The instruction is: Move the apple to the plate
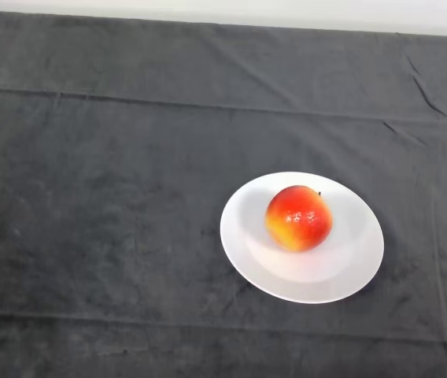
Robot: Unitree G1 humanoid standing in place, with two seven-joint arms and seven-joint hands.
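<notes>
A red and yellow apple (pixel 299 218) sits on a white round plate (pixel 341 272), a little above the plate's middle. The plate lies on the dark cloth, right of the centre of the head view.
The dark cloth (pixel 113 197) covers the whole table, with creases along the back and front. A pale wall strip (pixel 286 12) runs behind the table's far edge.
</notes>
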